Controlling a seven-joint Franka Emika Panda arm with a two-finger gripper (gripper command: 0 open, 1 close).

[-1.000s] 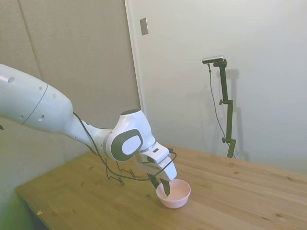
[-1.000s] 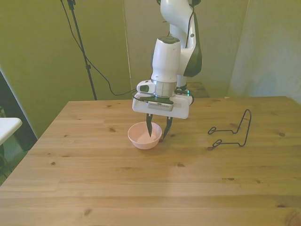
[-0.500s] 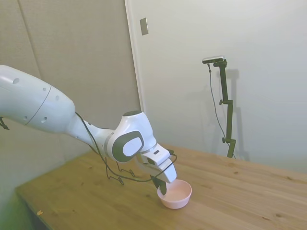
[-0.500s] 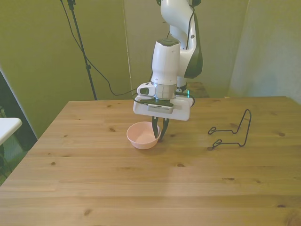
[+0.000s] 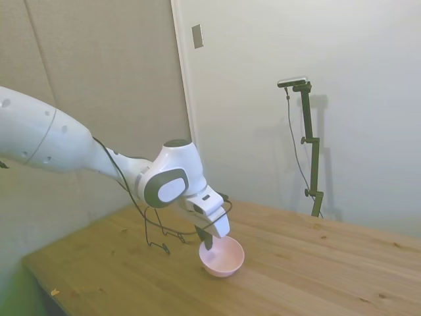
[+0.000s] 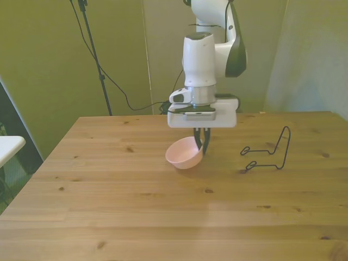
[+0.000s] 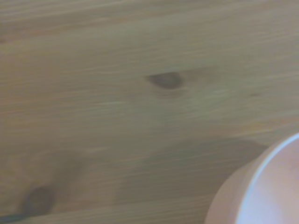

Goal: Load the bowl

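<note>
**Bowl lifted and carried toward the rack**

The gripper [image 6: 202,144] has closed on the rim of the pink bowl [image 6: 184,154] and raised it off the wooden table [image 6: 136,212]. The bowl, flat on the wood a second ago, now hangs tilted. Arm and bowl have shifted toward the front view's right, nearer the black wire rack [image 6: 267,151].

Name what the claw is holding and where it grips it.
The claw holds the pink bowl by its rim, on the front view's right; the bowl hangs tilted.
</note>
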